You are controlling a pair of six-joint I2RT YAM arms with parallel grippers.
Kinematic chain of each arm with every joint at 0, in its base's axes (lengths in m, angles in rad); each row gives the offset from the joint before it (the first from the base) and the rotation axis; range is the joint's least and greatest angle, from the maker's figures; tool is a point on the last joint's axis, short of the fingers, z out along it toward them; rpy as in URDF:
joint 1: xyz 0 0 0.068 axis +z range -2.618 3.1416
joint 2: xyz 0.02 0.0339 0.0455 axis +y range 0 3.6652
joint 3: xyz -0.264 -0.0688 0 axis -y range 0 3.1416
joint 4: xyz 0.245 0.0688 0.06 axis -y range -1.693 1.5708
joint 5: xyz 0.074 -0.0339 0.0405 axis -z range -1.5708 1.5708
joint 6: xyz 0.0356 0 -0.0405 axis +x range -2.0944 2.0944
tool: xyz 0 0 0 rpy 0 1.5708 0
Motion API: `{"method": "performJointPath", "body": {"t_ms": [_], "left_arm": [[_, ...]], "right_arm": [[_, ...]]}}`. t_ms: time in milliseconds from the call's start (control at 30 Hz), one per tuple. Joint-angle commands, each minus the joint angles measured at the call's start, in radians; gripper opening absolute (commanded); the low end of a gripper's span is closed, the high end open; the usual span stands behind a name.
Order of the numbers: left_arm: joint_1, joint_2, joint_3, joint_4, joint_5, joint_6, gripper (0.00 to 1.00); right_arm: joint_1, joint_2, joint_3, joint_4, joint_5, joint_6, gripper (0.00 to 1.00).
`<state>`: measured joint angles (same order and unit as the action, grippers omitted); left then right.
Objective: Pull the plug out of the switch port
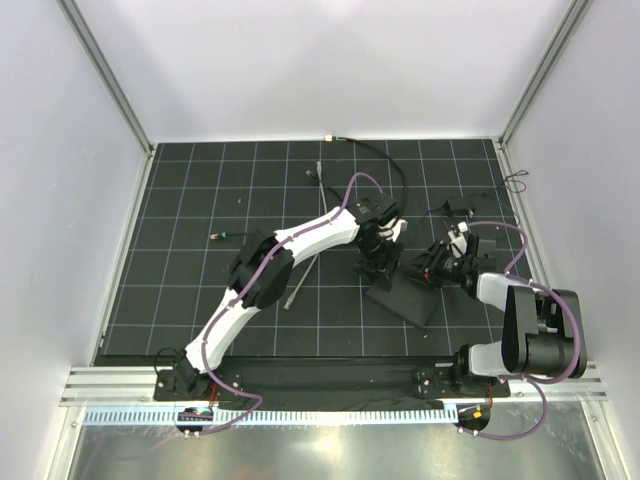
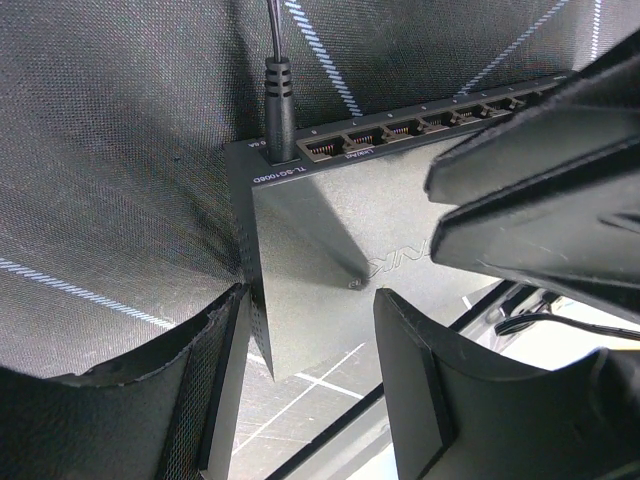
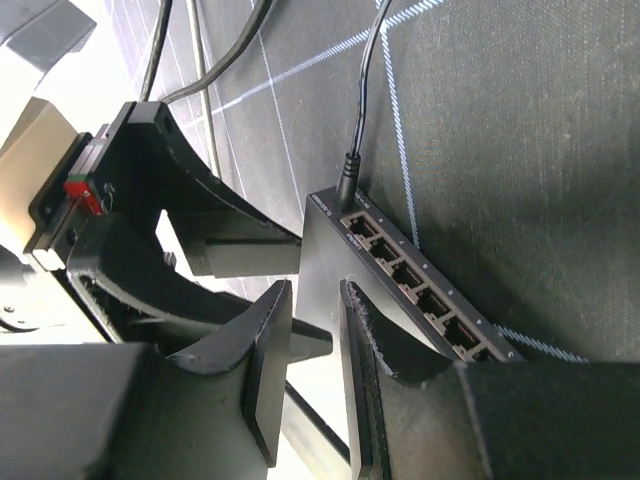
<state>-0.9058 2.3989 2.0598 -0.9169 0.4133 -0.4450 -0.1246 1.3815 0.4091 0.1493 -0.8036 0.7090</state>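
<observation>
Right hand [image 3: 315,300] is over the switch [image 3: 330,250]; left hand [image 2: 310,300], released astride the switch, should pinch the plug [image 2: 279,100] and draw straight from the switch port [image 2: 281,158].

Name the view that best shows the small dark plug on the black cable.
Left wrist: the small dark ribbed plug stands large and sharp, seated in the flat black switch box. Right wrist shows the plug smaller, also seated. Top external: too small to tell.
</observation>
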Motion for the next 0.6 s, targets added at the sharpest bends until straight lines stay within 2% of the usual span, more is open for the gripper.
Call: {"method": "performJointPath", "body": {"t_ms": [0, 233, 367, 567], "left_arm": [[-0.010, -0.009, 0.022, -0.003, 0.013, -0.001, 0.56], [-0.010, -0.078, 0.008, -0.046, -0.129, 0.037, 0.56], [-0.008, -0.087, 0.008, -0.053, -0.120, 0.045, 0.57], [-0.008, -0.081, 0.017, -0.043, -0.096, 0.049, 0.57]], "right_arm": [[-0.004, -0.035, 0.023, -0.062, 0.017, -0.031, 0.33], [-0.029, 0.008, 0.134, -0.112, 0.075, -0.088, 0.33], [-0.035, 0.047, 0.146, -0.143, 0.089, -0.134, 0.34], [-0.033, 0.044, 0.068, -0.155, 0.104, -0.118, 0.35]]}}
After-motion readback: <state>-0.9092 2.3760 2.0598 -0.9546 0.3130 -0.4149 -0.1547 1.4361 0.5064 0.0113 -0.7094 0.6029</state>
